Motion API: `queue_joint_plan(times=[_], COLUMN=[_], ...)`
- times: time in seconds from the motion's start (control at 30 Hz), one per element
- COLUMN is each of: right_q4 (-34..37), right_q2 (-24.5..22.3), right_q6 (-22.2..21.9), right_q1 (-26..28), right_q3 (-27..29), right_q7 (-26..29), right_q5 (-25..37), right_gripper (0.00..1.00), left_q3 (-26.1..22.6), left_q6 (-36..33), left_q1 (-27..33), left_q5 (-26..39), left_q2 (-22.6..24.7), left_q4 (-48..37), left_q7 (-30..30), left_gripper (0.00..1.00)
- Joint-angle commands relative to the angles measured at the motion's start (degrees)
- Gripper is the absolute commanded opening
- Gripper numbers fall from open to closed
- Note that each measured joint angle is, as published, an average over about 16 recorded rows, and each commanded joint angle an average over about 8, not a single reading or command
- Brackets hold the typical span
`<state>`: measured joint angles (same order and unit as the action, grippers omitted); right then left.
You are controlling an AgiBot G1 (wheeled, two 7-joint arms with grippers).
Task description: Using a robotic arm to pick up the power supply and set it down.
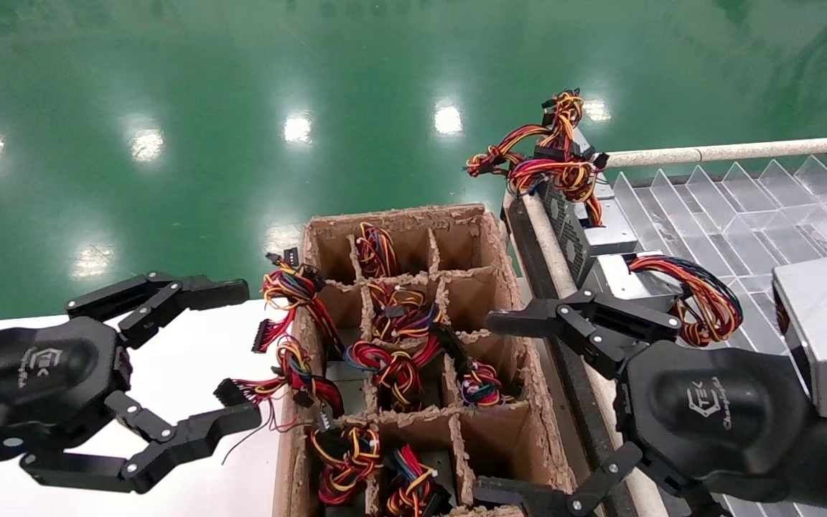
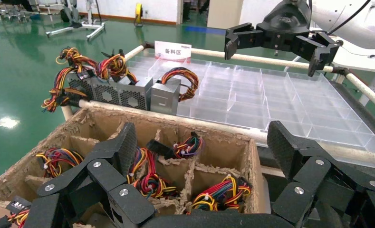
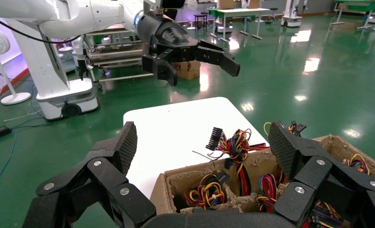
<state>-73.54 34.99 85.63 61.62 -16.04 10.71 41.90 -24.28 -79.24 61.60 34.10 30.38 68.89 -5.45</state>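
A glossy green floor (image 1: 241, 86) spreads out behind everything. A white tabletop (image 1: 184, 359) sits beside a divided cardboard box (image 1: 500, 287). On the other side lies a clear plastic partitioned tray (image 1: 729, 215), with a pale rail (image 1: 715, 152) along its far edge.

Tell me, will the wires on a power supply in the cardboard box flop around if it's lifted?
Probably. The wire bundle already droops over the cardboard box wall, so it looks floppy. It may snag the dividers. Its metal power supply would likely stay stiff.
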Motion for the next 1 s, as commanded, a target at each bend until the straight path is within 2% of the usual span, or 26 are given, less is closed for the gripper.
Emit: queue_joint_plan(times=[0.03, 0.43, 0.7, 0.83, 1.0], right_q4=[0.00, 0.00, -0.22, -1.37, -3.37], right_q2=[0.00, 0.00, -0.50, -2.03, -3.46], right_q6=[0.00, 0.00, -0.43, -2.14, -3.71], right_q1=[0.00, 0.00, 0.30, 1.69, 5.90], right_q3=[0.00, 0.00, -0.26, -1.25, -4.43], right_q7=[0.00, 0.00, -0.18, -0.41, -0.05], right_q5=[0.00, 0.00, 1.54, 7.04, 18.85], right_gripper=[1.00, 1.00, 1.00, 1.00, 1.00], left_q3=[0.00, 0.00, 0.00, 0.00, 0.00], left_q6=[0.00, 0.00, 0.00, 0.00, 0.00], left_q1=[0.00, 0.00, 0.00, 0.00, 0.00], left_q5=[0.00, 0.00, 0.00, 0.00, 0.00], left_q2=[0.00, 0.00, 0.00, 0.00, 0.00], left_q4=[0.00, 0.00, 0.00, 0.00, 0.00], left_q7=[0.00, 0.00, 0.00, 0.00, 0.00], left_gripper=[1.00, 1.00, 0.00, 0.00, 0.00])
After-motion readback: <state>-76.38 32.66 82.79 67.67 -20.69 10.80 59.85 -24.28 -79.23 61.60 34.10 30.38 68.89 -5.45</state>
